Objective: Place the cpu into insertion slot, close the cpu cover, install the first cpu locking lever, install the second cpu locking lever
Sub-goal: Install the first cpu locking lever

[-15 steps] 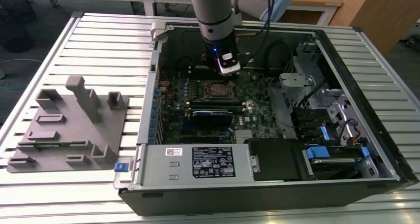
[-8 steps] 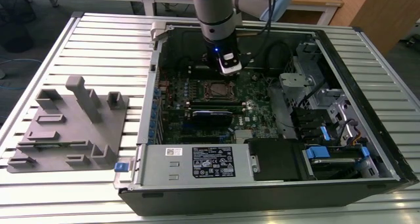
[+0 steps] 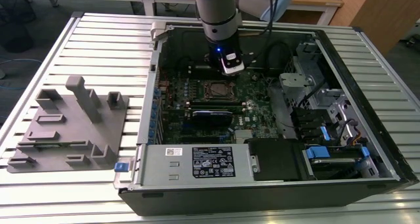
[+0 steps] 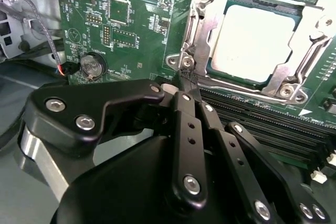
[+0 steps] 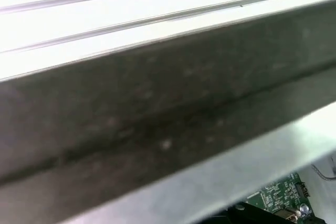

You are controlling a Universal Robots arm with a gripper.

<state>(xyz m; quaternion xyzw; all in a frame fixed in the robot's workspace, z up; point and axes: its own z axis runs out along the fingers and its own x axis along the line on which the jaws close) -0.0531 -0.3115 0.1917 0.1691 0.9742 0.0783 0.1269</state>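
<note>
Exterior view first, taking the open computer case (image 3: 276, 184) as the landmark: off its left wall in that view a grey holder block (image 3: 69, 125) sits on the slatted table (image 3: 39, 194). Inside the case lies the green circuit board (image 3: 256, 115), and near the board's middle is the insertion slot (image 3: 218, 90). The arm (image 3: 218, 17) comes down from above the case's far wall, ending close beside the slot.

In the second wrist view the gripper (image 4: 185, 77) has its black fingers (image 4: 181, 109) drawn together to a narrow point at the slot's near corner — whether they pinch anything there I cannot tell. The cpu (image 4: 255, 43) lies flat in the slot, with the cpu cover (image 4: 206, 24) lying down around it — its silver face shows through the window.
</note>
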